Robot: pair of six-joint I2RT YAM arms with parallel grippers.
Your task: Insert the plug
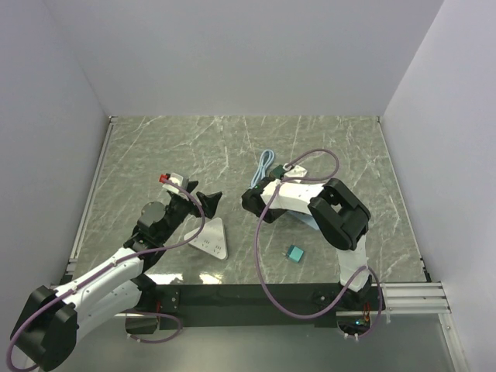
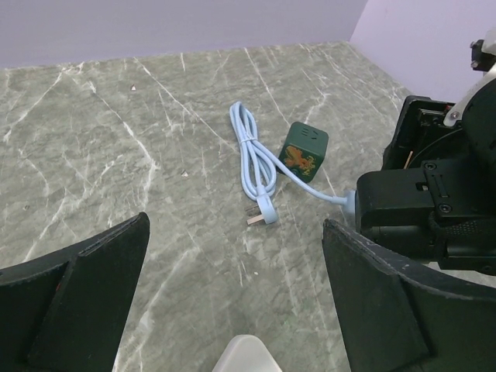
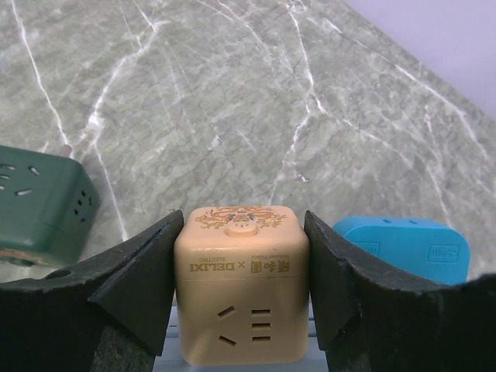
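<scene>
A light blue cable lies looped on the marble table, ending in a plug with bare prongs; the cable also shows in the top view. Its other end runs past a green socket cube towards the right gripper. My left gripper is open and empty, above the table short of the plug; in the top view it is left of centre. My right gripper is shut on a beige socket cube, socket face towards the camera. The green cube sits to its left.
A white triangular block lies under the left gripper; its tip shows in the left wrist view. A small teal cube sits near the front. A blue block lies right of the beige cube. White walls enclose the table.
</scene>
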